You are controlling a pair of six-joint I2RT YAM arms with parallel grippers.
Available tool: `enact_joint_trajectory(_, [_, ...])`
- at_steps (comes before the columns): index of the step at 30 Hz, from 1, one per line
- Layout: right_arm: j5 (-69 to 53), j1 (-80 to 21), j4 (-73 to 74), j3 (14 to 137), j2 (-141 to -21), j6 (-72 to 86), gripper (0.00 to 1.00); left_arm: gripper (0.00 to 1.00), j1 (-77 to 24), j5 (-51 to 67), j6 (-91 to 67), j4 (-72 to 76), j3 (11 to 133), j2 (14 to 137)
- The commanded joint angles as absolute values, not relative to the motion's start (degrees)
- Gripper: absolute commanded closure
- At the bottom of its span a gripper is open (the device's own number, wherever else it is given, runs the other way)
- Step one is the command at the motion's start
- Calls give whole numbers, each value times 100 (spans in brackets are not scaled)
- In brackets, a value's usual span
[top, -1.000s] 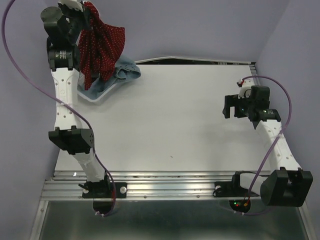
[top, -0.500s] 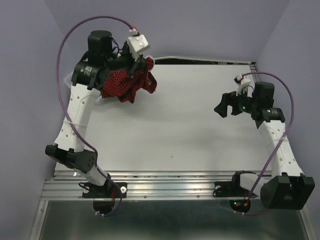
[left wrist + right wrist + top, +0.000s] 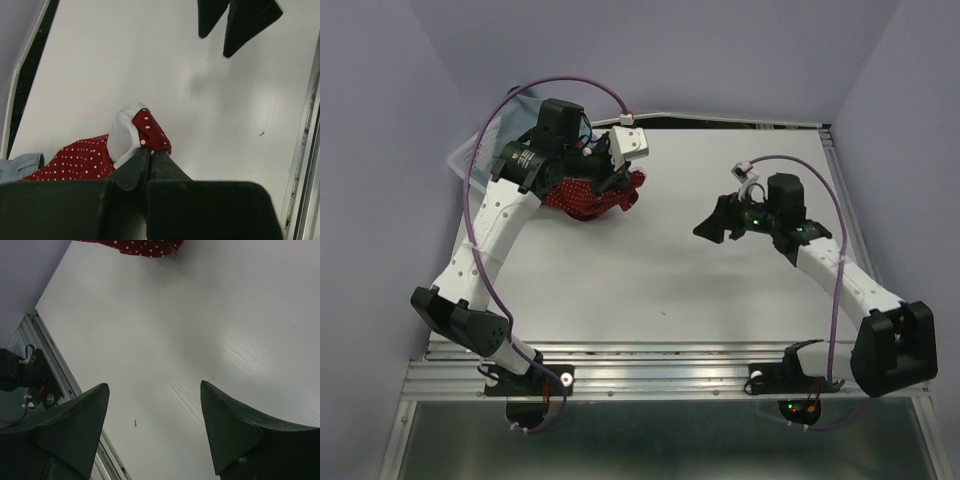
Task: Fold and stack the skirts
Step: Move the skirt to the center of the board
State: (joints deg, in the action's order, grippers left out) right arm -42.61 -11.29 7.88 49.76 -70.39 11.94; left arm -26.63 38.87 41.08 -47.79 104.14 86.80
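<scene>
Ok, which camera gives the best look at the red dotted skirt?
The left wrist view: the red dotted skirt sits close up at lower left, with the left gripper pinching a fold. The top view shows it bunched and partly covered by that gripper. The right wrist view catches only an edge.

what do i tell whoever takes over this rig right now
Left gripper: fingers shut on an edge of the dark red white-dotted cloth skirt, which is bunched at the far left of the white table.
Right gripper: open, holding nothing, above the table right of centre.
Light blue denim skirt: a corner shows beside the red one in the left wrist view; more of it shows in the top view, at the white basket at back left, behind the left arm.
Done: nothing folded or stacked.
Left: spread and fold the red skirt, fetch and fold the denim one, stack them.
</scene>
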Motion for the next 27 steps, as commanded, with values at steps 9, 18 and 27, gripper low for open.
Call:
enact_joint_trajectory(9, [-2674,-2558,-2592,5563,-9201,2978,25,100,-2751,4157,3894,-4509,10723,8200])
enact_joint_trajectory(18, [-2338,-3066,-2997,6889,-10335,3067,27,100,-2751,4105,3770,-4456,10714,8068])
enact_joint_trajectory(27, [-2286,-3173,-2734,7830,-11337,3147,50,100,-2742,3982,3595,-4325,10723,7954])
